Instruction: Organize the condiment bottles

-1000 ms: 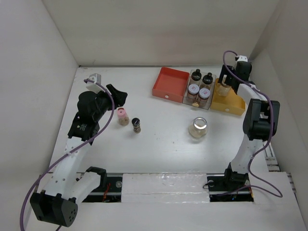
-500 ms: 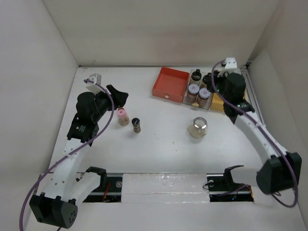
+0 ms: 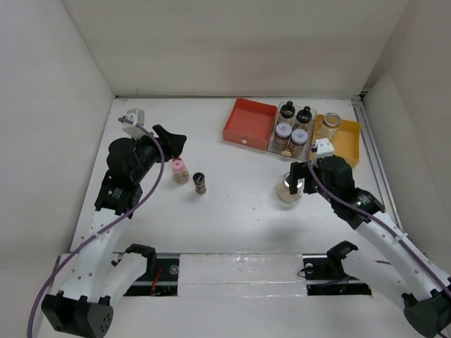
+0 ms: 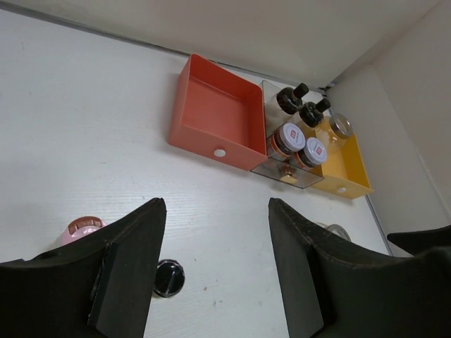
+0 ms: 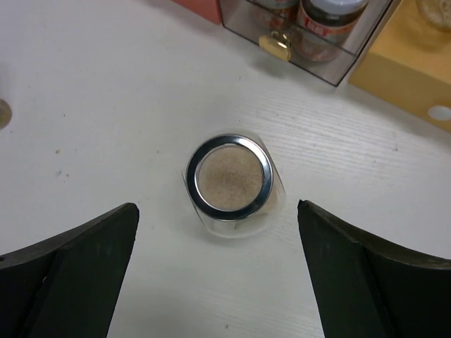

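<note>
Left fingers (image 4: 127,267) spread, empty, above the upright pink-capped bottle (image 3: 179,170) and black-capped bottle (image 3: 200,182) on the worktop (image 3: 232,211). Behind: red tray (image 3: 249,122); clear tray (image 4: 296,177) holding four upright bottles (image 3: 282,131), lid labels unreadable; yellow tray (image 3: 349,137) with an upright glass jar (image 3: 331,121). Right fingers (image 5: 77,260) spread, grasping nothing, over the wide jar (image 5: 229,176), upright, silver-rimmed, tan contents, before the clear tray

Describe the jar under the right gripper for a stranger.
At the back stands a clear tray between a red tray and a yellow tray. In front of it, the wide glass jar stands alone on the table. A similar jar sits in the yellow tray; the loose bottles are slimmer.
</note>
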You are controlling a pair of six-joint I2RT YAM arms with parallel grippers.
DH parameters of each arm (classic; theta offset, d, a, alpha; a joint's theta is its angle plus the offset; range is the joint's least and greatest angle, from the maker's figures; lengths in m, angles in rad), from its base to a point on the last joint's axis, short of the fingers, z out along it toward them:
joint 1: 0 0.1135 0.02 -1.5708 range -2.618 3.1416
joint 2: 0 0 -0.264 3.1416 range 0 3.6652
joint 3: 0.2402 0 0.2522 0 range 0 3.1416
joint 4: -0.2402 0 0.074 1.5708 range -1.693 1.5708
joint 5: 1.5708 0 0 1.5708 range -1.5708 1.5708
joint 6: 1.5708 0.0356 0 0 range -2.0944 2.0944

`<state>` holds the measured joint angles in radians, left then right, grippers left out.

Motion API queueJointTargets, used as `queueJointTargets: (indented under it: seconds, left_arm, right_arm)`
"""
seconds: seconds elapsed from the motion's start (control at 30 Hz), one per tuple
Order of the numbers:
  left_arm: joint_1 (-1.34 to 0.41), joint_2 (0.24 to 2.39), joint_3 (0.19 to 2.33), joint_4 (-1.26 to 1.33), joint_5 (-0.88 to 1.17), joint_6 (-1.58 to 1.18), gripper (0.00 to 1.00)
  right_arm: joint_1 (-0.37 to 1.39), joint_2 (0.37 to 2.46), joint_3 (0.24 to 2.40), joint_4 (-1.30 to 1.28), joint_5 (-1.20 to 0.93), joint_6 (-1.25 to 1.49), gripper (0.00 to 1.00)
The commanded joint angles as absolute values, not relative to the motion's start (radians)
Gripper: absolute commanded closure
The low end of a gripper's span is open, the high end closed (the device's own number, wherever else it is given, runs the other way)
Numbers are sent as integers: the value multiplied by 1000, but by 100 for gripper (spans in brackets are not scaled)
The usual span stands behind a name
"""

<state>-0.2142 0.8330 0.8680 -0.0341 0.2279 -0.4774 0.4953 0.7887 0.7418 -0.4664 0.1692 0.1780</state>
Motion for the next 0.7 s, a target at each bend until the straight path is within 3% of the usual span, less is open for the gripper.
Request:
queueJointTargets:
  seconds: [0.0, 0.57, 0.67]
  left_arm:
    - [-210, 810, 877, 11, 230, -472, 44]
    - [-210, 810, 877, 11, 230, -472, 44]
    - [-210, 810, 877, 11, 230, -472, 44]
  right_arm:
    - [517, 833, 741, -523, 201, 207, 0]
    - [446, 1095, 730, -315, 107, 112, 0]
    - [446, 1124, 730, -292, 116, 112, 9]
